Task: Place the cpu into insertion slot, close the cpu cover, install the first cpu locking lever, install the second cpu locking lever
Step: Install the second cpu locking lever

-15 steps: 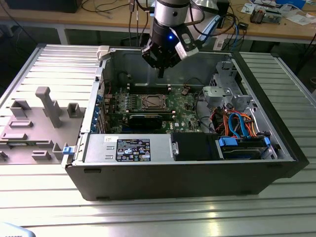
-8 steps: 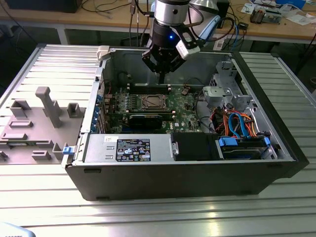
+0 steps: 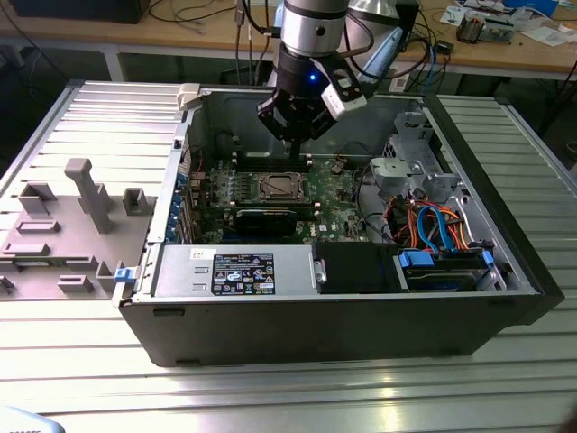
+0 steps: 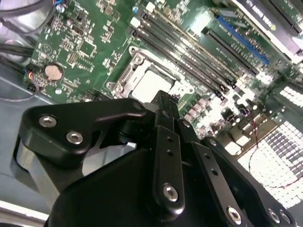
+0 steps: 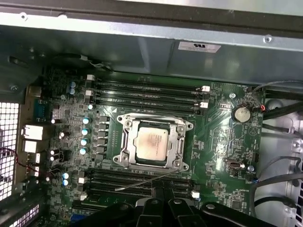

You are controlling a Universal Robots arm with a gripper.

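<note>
Exterior view: claw [image 3: 298, 135] hangs inside open computer case [image 3: 505, 271] on slatted worktop [image 3: 270, 388], above green board [image 3: 338, 194], clear of socket. Claw fingers [image 4: 165, 123] pressed together, nothing between them. First wrist view: cpu [image 5: 151, 142] seated in insertion slot [image 5: 124, 152], cpu cover [image 5: 182, 127] lying flat around chip. Thin lever wire [image 5: 147, 181] runs across memory slots just beside socket.

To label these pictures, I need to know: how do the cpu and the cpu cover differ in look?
The cpu is a solid square with a plain pale metal top; the cpu cover is an open frame with a large square cut-out. The cpu lies inside; the cpu cover surrounds it. Both are silvery metal and lie flat on the green board.
</note>
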